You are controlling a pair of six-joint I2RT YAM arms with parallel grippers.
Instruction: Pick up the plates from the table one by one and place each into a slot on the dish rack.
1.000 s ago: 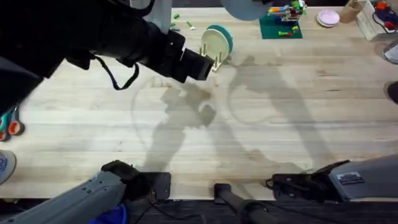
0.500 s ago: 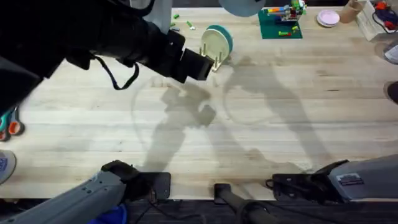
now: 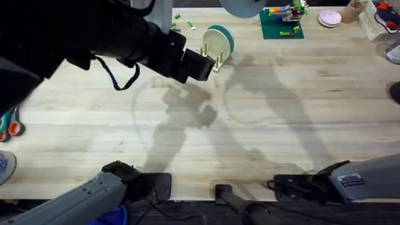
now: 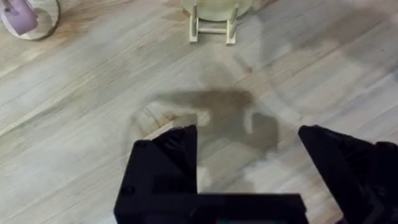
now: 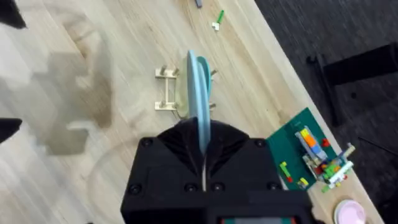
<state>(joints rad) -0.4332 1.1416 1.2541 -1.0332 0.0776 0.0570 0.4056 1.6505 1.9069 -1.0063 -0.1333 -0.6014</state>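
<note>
The right gripper [image 5: 202, 163] clamps the pale blue round plate [image 5: 200, 106] on edge above the small pale wooden dish rack [image 5: 171, 90]. The left gripper [image 4: 247, 155] hangs open. Next, I judge, the plate must go down into a free slot.

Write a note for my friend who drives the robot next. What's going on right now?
Left gripper: open and empty, high over the table, facing the dish rack.
Right gripper: shut on the pale blue plate, held on edge above the rack.
Done: the cream plate and teal plate stand in the rack.
To do: lower the blue plate into a slot.
</note>
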